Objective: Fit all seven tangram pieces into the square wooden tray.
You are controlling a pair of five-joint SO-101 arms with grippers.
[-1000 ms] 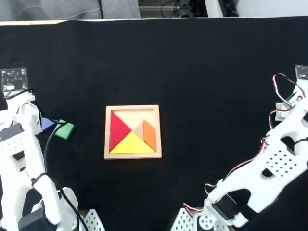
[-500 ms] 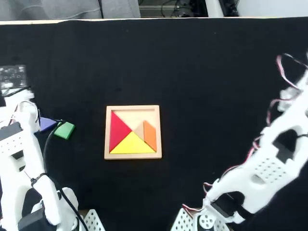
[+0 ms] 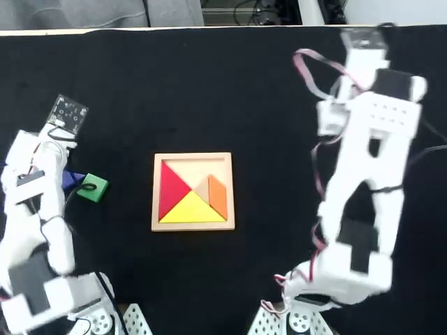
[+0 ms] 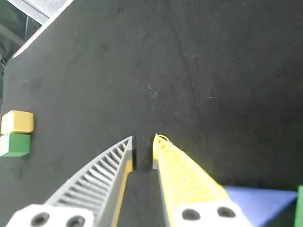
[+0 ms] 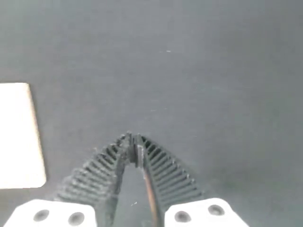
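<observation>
The blue triangle is lying half tucked under the left arm, running off the wrist view's edge just beside the left gripper, which is pinched to a narrow slit and gripping nothing. One green square is sitting just beside it. Four pieces are lying in the wooden tray, with the right gripper hanging closed, well apart from it.
</observation>
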